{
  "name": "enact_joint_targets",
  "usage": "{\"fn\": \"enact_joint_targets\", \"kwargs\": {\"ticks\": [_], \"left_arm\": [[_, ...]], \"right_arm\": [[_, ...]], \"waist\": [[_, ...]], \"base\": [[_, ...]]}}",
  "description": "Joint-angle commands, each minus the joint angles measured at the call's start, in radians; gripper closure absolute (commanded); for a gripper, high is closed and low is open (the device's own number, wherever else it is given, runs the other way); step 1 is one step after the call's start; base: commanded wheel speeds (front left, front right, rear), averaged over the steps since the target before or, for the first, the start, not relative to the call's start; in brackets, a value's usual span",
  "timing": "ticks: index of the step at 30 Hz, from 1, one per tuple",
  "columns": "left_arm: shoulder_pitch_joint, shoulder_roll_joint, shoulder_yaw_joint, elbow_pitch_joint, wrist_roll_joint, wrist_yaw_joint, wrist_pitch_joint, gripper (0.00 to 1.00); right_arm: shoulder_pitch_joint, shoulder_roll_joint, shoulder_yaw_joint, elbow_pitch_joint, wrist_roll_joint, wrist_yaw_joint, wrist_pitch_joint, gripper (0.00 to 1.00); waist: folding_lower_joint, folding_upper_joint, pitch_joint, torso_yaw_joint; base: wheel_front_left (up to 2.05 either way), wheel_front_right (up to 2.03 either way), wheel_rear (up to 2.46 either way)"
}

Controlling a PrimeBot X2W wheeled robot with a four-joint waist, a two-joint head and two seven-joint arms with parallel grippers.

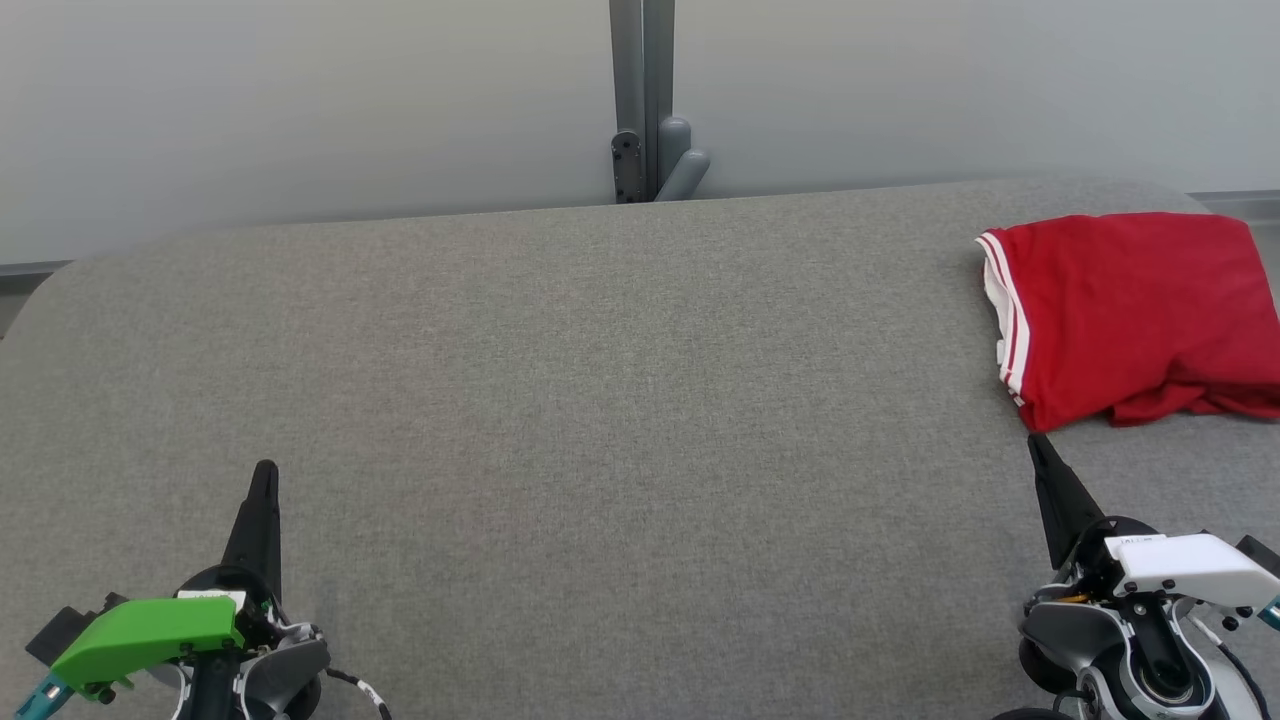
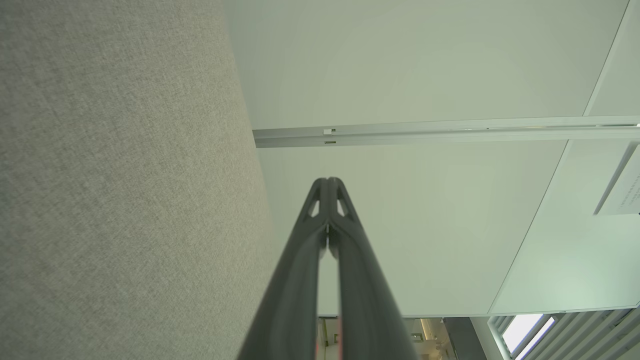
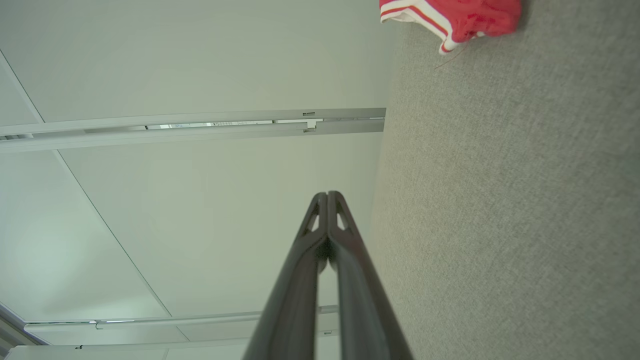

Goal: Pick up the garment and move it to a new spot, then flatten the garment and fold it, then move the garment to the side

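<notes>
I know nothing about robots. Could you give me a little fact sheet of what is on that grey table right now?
surface: grey fabric-covered table
clothing: red garment with a white-striped edge, folded over, at the table's far right
left gripper: shut, empty, at the near left
right gripper: shut, empty, at the near right, just short of the garment
behind: grey post against a pale wall

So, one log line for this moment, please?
garment: folded, far right on table | left pincer: shut, empty | right pincer: shut, empty
</notes>
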Motion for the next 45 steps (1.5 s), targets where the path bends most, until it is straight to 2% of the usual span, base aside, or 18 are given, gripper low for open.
{"fn": "enact_joint_targets", "kwargs": {"ticks": [1,45], "left_arm": [[-0.012,0.005,0.002,-0.003,-0.003,-0.006,0.003,1.00],[-0.012,0.005,0.002,-0.003,-0.003,-0.006,0.003,1.00]], "right_arm": [[-0.011,-0.005,0.001,0.002,0.007,0.000,0.004,1.00],[-0.011,-0.005,0.001,0.002,0.007,0.000,0.004,1.00]], "waist": [[0.0000,0.0113,0.000,0.000],[0.0000,0.0113,0.000,0.000]], "base": [[0.00,0.00,0.00],[0.00,0.00,0.00]]}}
